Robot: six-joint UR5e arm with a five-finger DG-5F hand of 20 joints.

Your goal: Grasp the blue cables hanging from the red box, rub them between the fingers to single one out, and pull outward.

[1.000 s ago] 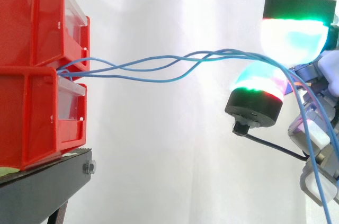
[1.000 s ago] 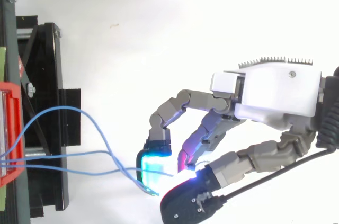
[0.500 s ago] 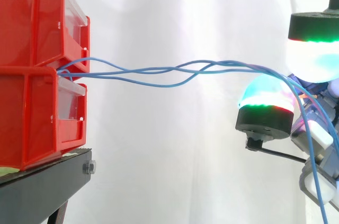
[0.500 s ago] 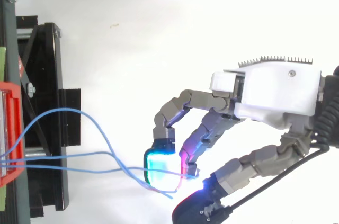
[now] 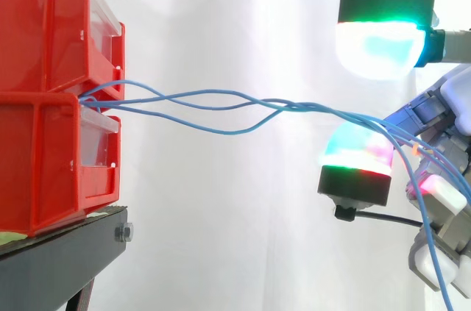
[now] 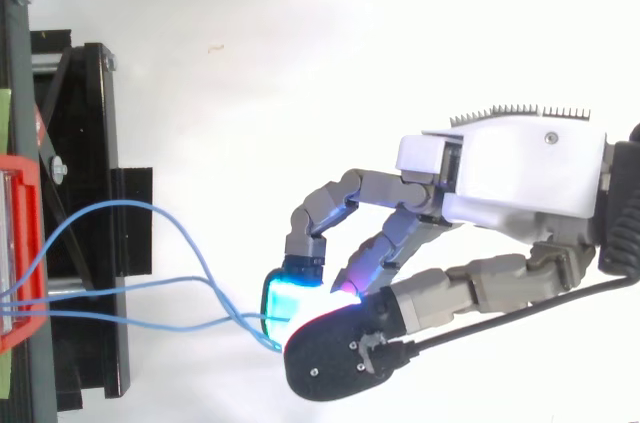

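Around the blue cables [image 5: 283, 104], the hand's [image 6: 520, 173] fingers [image 6: 330, 205] have moved farther apart.

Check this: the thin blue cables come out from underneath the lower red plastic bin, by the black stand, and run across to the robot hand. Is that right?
Not quite. The side view shows the thin blue cables coming out between the two stacked red plastic bins, above the lower one, not underneath it. They do run across to the robot hand.

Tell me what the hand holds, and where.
The blue cables, far from the red bins: the hand hooks them in curled fingers, draped over one pad.
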